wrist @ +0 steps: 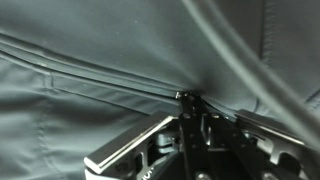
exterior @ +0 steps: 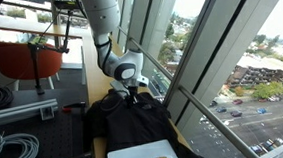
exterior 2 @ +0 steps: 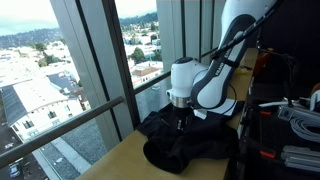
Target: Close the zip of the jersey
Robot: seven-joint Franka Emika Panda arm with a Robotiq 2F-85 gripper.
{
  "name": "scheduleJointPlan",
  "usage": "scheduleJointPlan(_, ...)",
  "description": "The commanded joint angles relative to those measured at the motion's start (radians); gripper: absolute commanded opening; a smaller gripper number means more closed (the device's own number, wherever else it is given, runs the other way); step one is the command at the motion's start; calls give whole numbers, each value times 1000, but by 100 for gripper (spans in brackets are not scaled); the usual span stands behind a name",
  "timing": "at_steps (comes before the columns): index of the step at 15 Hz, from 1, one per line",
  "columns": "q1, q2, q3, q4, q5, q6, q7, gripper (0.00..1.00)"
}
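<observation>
The gripper [wrist: 195, 112] is seen in the wrist view pressed right down onto the jersey [wrist: 100, 30], and the zip [wrist: 90, 68] is met exactly at its tips. The seam is run in from the left edge, slanting down to where a small dark slider [wrist: 186, 96] is caught. The fingers [wrist: 135, 145] are drawn together there, so the zip is read as pinched between them, and the cloth is puckered towards that spot. A thick cable [wrist: 235, 60] is hung across the upper right.

None of that is given away from outside. In both exterior views the gripper [exterior: 132, 90] [exterior 2: 179, 122] is shown pointing straight down, sunk into the black heap of the jersey [exterior: 134, 115] [exterior 2: 190, 145], and the zip cannot be picked out against the fabric. The setting is supplied instead: the garment is spread rumpled on a wooden table [exterior 2: 105, 165] beside the window [exterior 2: 60, 70]. In an exterior view a white tray [exterior: 137, 154] is set just beside its near edge, and coiled cables [exterior: 11, 148] are left well apart.

Close up, the fabric is rendered smooth and dark grey, and the zip is shown as a thin raised line flanked by stitching.
</observation>
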Motion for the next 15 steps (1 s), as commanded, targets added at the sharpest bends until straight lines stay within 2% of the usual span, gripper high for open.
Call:
scheduleJointPlan(1, 80, 17, -12, 33, -37, -4, 77, 2)
scheduleJointPlan(5, 129, 14, -21, 53, -54, -9, 102, 2)
scheduleJointPlan(15, 199, 20, -17, 104, -69, -31, 131, 2)
